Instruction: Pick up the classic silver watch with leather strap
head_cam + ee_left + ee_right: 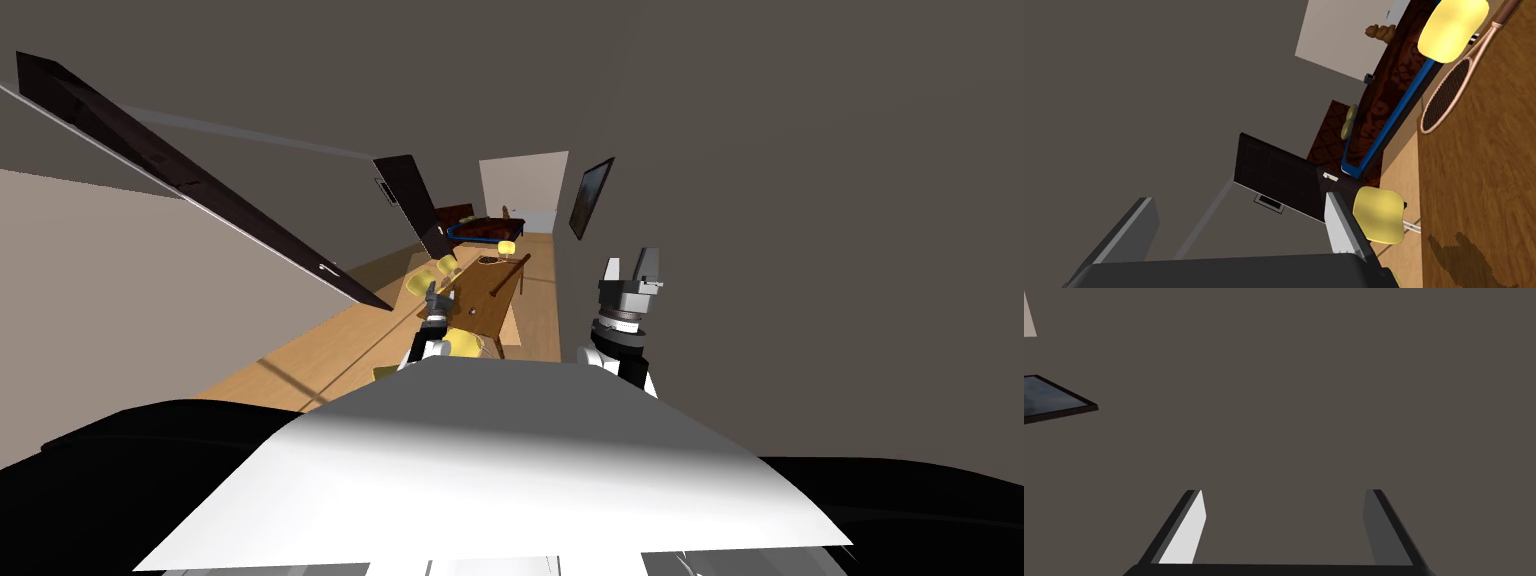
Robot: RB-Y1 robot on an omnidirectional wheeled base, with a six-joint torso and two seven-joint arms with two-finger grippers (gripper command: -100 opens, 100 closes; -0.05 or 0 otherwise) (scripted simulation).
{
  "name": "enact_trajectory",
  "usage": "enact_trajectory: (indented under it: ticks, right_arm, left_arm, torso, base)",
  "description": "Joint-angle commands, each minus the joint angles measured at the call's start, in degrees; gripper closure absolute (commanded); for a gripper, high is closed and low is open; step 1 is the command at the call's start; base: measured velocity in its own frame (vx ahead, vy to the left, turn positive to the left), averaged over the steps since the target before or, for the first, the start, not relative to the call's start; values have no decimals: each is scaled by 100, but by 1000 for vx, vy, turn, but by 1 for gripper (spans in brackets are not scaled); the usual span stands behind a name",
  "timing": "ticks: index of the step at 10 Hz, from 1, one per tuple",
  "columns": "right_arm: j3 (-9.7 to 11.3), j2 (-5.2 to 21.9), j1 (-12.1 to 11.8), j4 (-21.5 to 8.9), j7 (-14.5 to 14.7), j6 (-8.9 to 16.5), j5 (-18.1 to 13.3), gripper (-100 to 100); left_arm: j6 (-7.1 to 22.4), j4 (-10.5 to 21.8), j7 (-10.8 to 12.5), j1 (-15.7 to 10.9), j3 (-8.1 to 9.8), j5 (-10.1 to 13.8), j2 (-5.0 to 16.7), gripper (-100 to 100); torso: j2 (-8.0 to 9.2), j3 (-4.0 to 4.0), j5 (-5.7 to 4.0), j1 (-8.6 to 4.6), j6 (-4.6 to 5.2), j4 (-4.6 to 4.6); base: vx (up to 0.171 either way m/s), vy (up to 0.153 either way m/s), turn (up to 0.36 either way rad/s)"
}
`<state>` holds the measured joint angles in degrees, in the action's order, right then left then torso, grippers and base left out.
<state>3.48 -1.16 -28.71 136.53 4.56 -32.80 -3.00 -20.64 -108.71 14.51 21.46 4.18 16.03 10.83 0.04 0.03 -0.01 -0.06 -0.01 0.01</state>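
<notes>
I am hovering my left tool (432,296), released, over the surface (478,285). The watch (471,312), I judge, is lying just beside it as a dark speck, its axis unreadable. My right tool (632,262), released, is waiting well apart.

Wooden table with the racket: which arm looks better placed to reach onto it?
Left, probably: the left gripper hangs open right beside the table, racket in its view, while the right gripper, also open, faces a grey wall.
</notes>
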Motion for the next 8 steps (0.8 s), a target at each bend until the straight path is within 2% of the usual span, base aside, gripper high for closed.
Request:
enact_trajectory:
  ticks: [1, 3, 4, 6, 7, 8]
  right_arm:
    - [0, 0, 0, 0, 0, 0, 0, 0]
    - [0, 0, 0, 0, 0, 0, 0, 0]
    - [0, 0, 0, 0, 0, 0, 0, 0]
    - [0, 0, 0, 0, 0, 0, 0, 0]
    - [0, 0, 0, 0, 0, 0, 0, 0]
    - [0, 0, 0, 0, 0, 0, 0, 0]
  left_arm:
    - [-9, 239, 232, 87, 10, 286, 199, -100]
    - [25, 546, 487, 142, 15, 641, 430, -100]
    - [25, 562, 487, 142, 15, 717, 430, -100]
    - [64, 909, 757, 201, 19, 1094, 672, -100]
    - [64, 909, 757, 201, 19, 1147, 672, -100]
    - [89, 1090, 896, 230, 21, 1368, 794, -100]
  torso:
    - [0, 0, 0, 0, 0, 0]
    - [2, 1, -1, -5, 0, 1]
    - [3, 2, -2, -8, 0, 1]
    - [1, 1, -1, -4, 0, 1]
    - [0, 0, -2, -7, 1, 0]
    - [1, 1, -2, -6, -1, 1]
  base:
    - [-18, -29, -37]
    - [-21, -43, -43]
    - [-21, -31, -18]
    - [-14, -37, -54]
    - [-16, -34, -13]
    - [-16, -40, -29]
